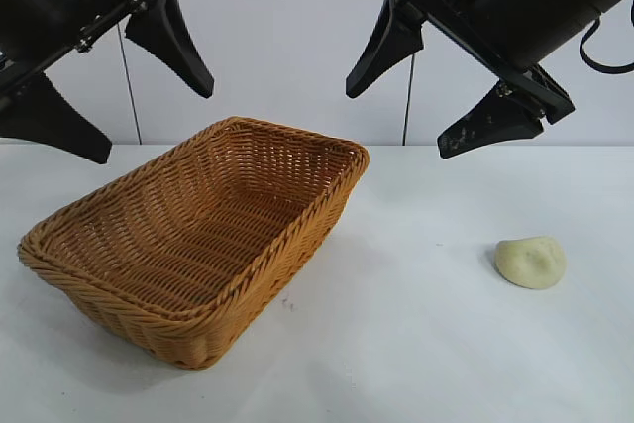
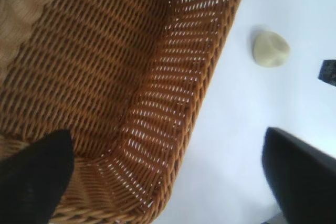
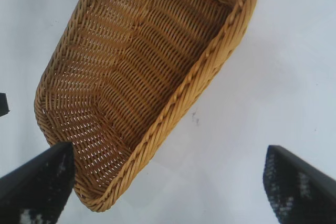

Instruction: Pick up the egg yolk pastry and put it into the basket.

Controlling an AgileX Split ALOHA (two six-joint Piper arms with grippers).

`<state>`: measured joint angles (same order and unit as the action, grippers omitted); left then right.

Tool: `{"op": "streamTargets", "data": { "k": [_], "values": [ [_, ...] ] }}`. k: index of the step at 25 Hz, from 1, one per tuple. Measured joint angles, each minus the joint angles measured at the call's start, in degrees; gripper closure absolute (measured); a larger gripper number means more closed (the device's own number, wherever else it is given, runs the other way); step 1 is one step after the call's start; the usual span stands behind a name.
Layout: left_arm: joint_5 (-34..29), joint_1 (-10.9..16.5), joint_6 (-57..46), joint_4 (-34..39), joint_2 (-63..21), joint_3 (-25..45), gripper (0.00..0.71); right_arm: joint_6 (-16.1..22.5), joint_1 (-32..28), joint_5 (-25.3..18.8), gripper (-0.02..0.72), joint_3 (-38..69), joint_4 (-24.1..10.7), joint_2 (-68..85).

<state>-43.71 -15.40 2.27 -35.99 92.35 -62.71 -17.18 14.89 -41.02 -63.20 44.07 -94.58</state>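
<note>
Wicker: golden-brown basket (image 1: 193,250), empty, set on the white bench (image 1: 416,344) toward its left edge, long axis running diagonally from the near-left corner toward the far middle.
Pastry: pale yellow-green egg yolk pastry (image 1: 531,262), alone on the bench toward the right edge, well apart from the basket, dented side up.
Right gripper (image 1: 436,86): raised high over the bench's far right, fingers spread wide, empty, angled down and inward; nearer to the pastry than the other arm, though not over it.
Left gripper (image 1: 124,86): raised over the far-left part of the bench above the basket, fingers also spread wide, empty.
Stage: likely before the reach, nothing grasped yet.
Risk, crushing: soft-looking dome, likely to deform or crumble under a hard squeeze.
Risk, slipping: rounded low shape, little for the fingers to bite on; a high pinch may squirt it sideways across the smooth bench.
Risk, scraping: too steep a descent could drive fingertips into the bench.
Risk, rim: thick braided edge may catch a low carry and knock the pastry loose.
Risk, arms: both grippers lean inward, so a crossing path over the basket could bring them together.
</note>
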Motion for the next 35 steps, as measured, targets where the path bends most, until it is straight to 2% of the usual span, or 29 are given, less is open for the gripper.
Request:
{"op": "streamTargets", "data": {
  "k": [5,8,16,21,27,31,35],
  "values": [
    [-2.7,-0.01,-6.45,5.04,-1.41,0.0,0.014,0.0,0.0,0.04,0.008,0.0,0.0,0.0],
    [-2.83,-0.01,-11.67,8.04,-5.11,1.25,0.014,0.0,0.0,0.04,0.008,0.0,0.0,0.0],
    [-2.53,-0.07,-30.32,11.16,-14.18,11.74,0.014,0.0,0.0,0.04,0.008,0.0,0.0,0.0],
    [2.05,-1.81,-40.98,13.12,-14.3,15.37,0.014,0.0,0.0,0.04,0.008,0.0,0.34,0.0],
    [5.98,-6.44,-57.8,21.74,-13.65,15.36,0.014,0.0,0.0,0.04,0.008,0.0,0.4,0.0],
    [5.98,-6.73,-67.15,27.75,-10.06,15.36,0.014,0.0,0.0,0.06,0.008,0.0,0.4,0.0],
    [7.31,-6.73,-69.93,28.97,-6.77,15.36,0.014,0.0,0.0,0.06,0.008,0.0,0.58,0.0]
  ]
}}
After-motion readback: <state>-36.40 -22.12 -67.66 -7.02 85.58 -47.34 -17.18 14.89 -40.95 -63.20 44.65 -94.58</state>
